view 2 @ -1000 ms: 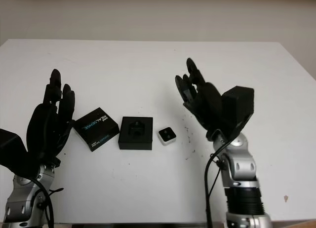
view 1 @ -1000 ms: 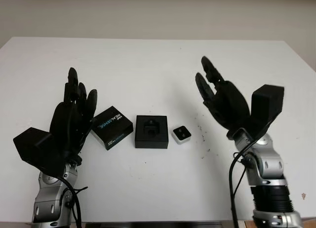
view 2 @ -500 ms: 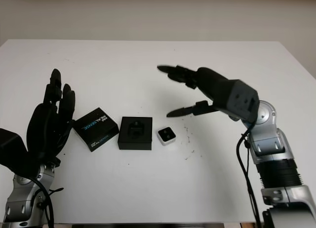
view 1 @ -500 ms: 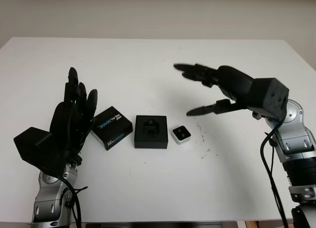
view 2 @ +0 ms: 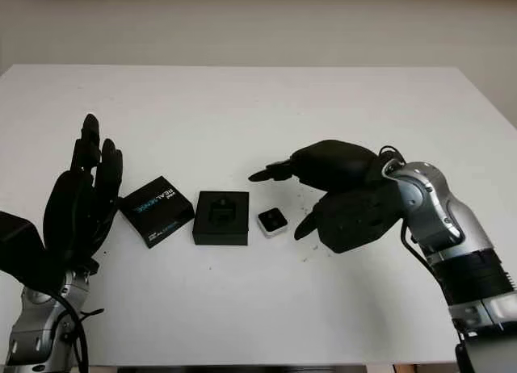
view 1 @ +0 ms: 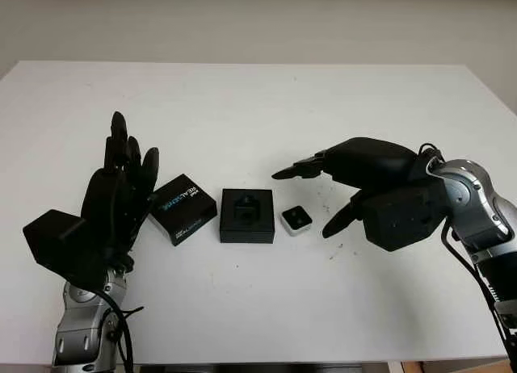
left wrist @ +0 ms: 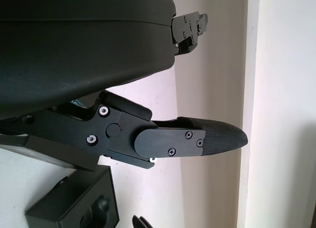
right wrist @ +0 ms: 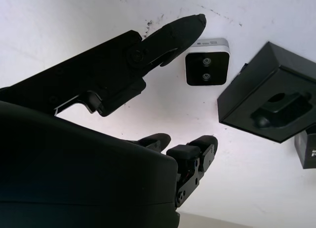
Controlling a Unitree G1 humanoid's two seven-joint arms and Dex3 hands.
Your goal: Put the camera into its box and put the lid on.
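A small white camera (view 1: 296, 220) with a black face lies on the white table (view 1: 242, 106). Just left of it sits the open black box (view 1: 247, 215) with a moulded insert. Left of that lies the black lid (view 1: 183, 208) with blue lettering. My right hand (view 1: 305, 202) hovers open just above and right of the camera, fingers reaching past it and the thumb (right wrist: 174, 31) pointing at the camera (right wrist: 206, 68) beside the box (right wrist: 269, 99). My left hand (view 1: 121, 179) is raised open left of the lid, holding nothing.
Small dark specks (view 1: 329, 215) mark the table right of the camera. The table's far edge (view 1: 242, 63) meets a plain wall. The box (left wrist: 79, 208) appears beyond a left finger (left wrist: 197, 139).
My right hand has swung down and leftward from a raised pose to hover low beside the camera. The left hand, box, lid and camera have not moved.
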